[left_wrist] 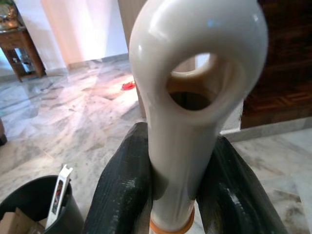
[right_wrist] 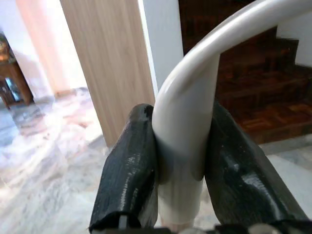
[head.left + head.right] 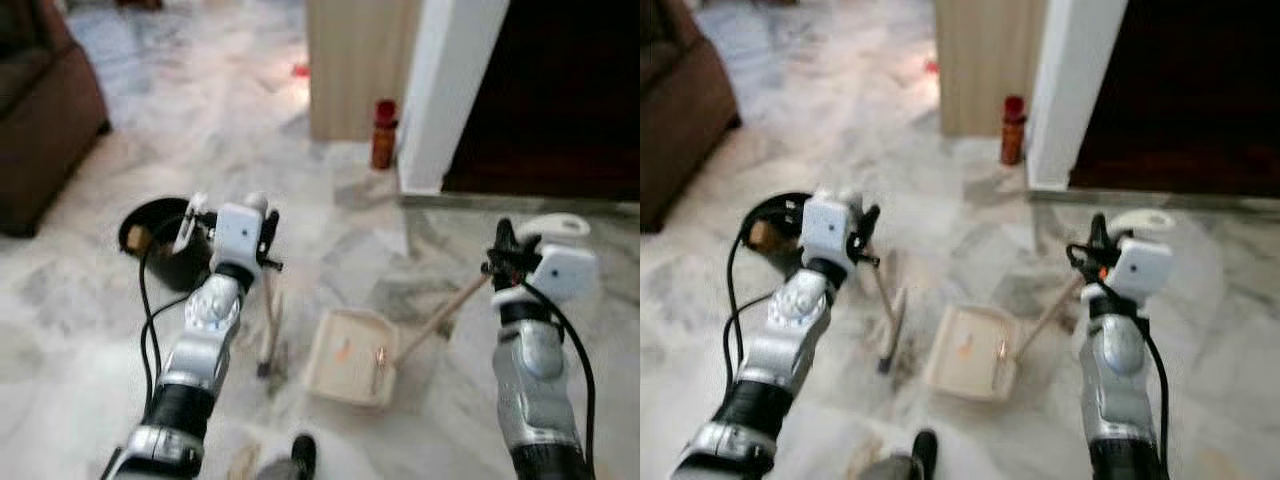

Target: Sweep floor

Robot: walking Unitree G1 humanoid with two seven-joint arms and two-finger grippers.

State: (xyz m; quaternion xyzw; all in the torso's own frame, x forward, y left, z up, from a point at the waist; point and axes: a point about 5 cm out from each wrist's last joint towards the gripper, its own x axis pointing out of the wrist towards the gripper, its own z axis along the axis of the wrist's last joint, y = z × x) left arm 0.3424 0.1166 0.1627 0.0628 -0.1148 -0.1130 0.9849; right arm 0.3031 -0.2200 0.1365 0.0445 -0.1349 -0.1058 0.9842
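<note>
My left gripper (image 3: pixel 268 243) is shut on the cream looped end of the broom handle (image 1: pixel 161 112), gripped between both black fingers (image 1: pixel 122 185). The broom (image 3: pixel 268 335) slants down to the marble floor, its head just left of the dustpan. The cream dustpan (image 3: pixel 350 360) lies flat on the floor between my arms, with small orange bits inside. Its long handle (image 3: pixel 440 318) rises to the right into my right gripper (image 3: pixel 505 258), which is shut on the white curved grip (image 2: pixel 185 146).
A black bin (image 3: pixel 165 240) with scraps stands left of my left gripper. A brown sofa (image 3: pixel 40 110) is far left. Ahead stand a wooden panel (image 3: pixel 355 60), a red bottle (image 3: pixel 384 133) and a white pillar (image 3: pixel 450 90), with a dark raised floor (image 3: pixel 560 100) to the right.
</note>
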